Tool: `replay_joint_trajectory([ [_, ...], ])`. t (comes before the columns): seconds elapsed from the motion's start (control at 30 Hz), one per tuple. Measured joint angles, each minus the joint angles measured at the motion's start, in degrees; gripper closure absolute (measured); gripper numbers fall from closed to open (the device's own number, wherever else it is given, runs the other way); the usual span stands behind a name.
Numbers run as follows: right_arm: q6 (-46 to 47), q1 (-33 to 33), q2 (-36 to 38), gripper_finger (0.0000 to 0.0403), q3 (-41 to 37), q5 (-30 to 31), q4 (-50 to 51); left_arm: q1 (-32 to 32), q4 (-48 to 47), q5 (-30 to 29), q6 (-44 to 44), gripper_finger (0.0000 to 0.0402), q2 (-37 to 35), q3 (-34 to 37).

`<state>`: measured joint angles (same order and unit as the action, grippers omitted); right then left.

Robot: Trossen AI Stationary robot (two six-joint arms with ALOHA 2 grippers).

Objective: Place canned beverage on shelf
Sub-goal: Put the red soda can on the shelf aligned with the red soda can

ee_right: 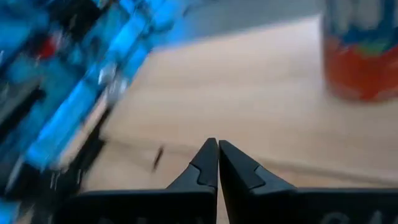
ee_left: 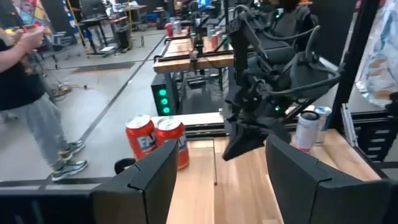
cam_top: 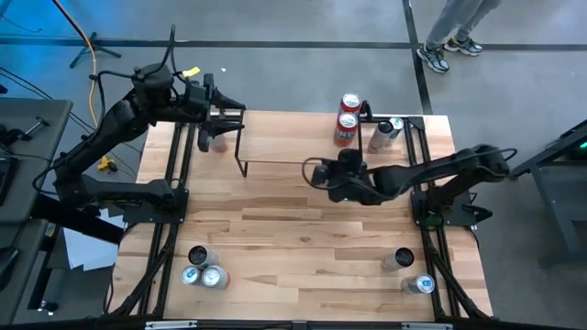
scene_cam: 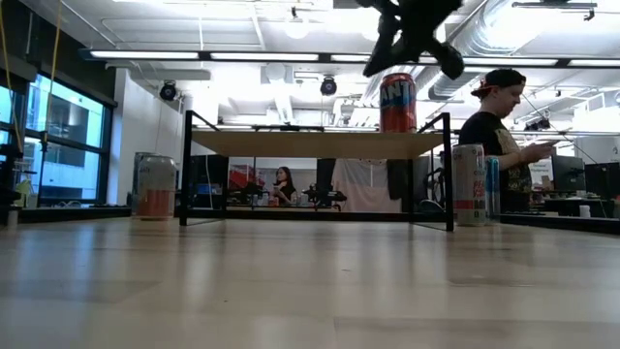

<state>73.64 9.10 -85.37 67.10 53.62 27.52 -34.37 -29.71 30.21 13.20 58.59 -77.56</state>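
While two red cans [cam_top: 348,117] stand on the shelf [cam_top: 284,137] at its right end, the right gripper [cam_top: 312,171] hovers just in front of that end, fingers pressed together and empty. At the shelf's left end, the left gripper [cam_top: 234,117] hangs half-spread, holding nothing.

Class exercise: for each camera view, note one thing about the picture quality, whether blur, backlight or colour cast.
Right wrist view: streaky blur, though the shut right gripper looks sharp. Low view: bright ceiling lights silhouette the shelf. High view: blue glow on the floor at one corner. Left wrist view: slightly soft.
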Motion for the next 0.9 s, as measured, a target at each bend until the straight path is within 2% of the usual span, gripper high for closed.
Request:
replay_joint_trajectory([
  [0.17,8.54,-2.51,-3.72,0.0403,5.35,1.43,10.92,-1.69,-0.12,1.36,-0.05,0.0198,0.64,0.00],
  [0.27,11.46,-4.11,-4.15,0.0403,7.04,1.20,13.98,-2.18,-0.06,1.34,-0.05,0.0198,0.66,0.00],
  [0.9,12.40,-9.96,-4.22,0.0403,7.14,0.18,12.97,-2.43,-1.65,1.08,1.46,0.0198,0.66,0.00],
])
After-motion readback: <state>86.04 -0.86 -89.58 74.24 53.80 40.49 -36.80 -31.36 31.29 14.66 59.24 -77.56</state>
